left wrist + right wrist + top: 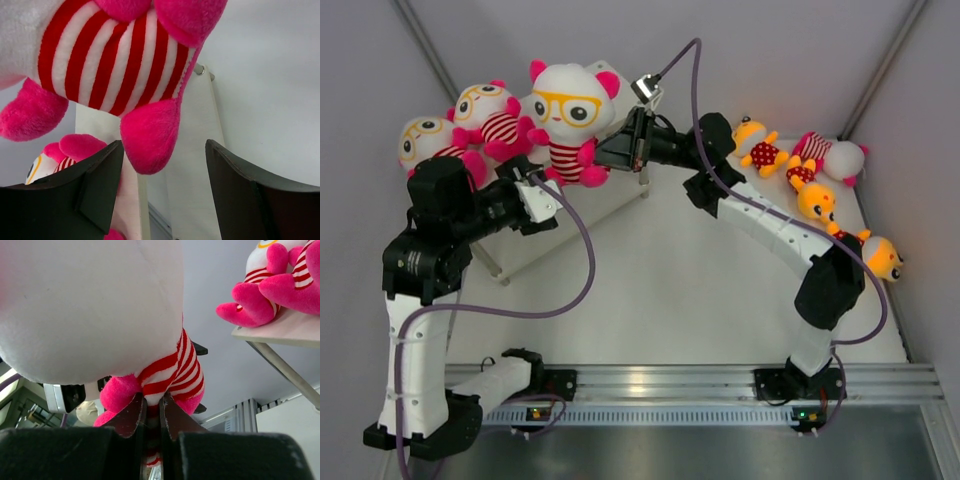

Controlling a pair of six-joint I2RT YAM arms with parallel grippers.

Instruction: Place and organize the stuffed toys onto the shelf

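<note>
White tabletop below, the right gripper clamps the shirt of a big striped-shirt doll, held over the shelf, arm reaching left. Beneath the doll's foot the left gripper gapes, empty. Apparently two dolls sit on the shelf; four toys lie at right.
</note>
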